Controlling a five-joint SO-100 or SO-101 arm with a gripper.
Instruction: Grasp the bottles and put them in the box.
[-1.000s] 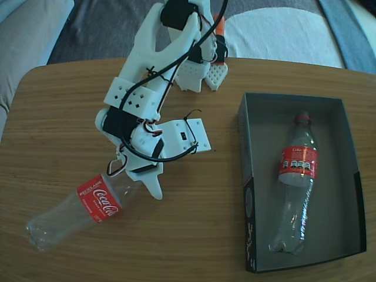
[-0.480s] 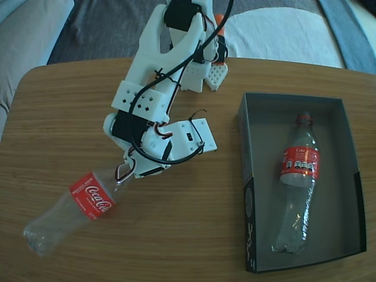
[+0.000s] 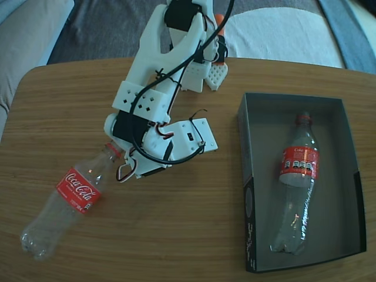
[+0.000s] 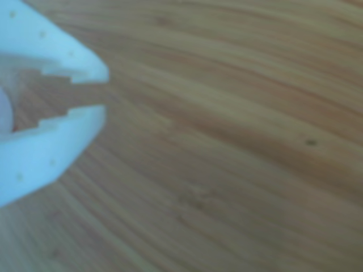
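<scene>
Overhead, one bottle [image 3: 69, 197] lies on the table [image 3: 194, 235] beside the arm, another [image 3: 295, 182] inside the box [image 3: 249, 176]. Only the wrist view shows the gripper [image 4: 96, 92]: narrowly parted, empty.

White 3D-printed arm [image 3: 154, 88], perforated brackets, black servo blocks; black cables looping along links, red wires near wrist; orange part at base; white fingers [image 4: 51, 147] with stepped inner edges.
</scene>
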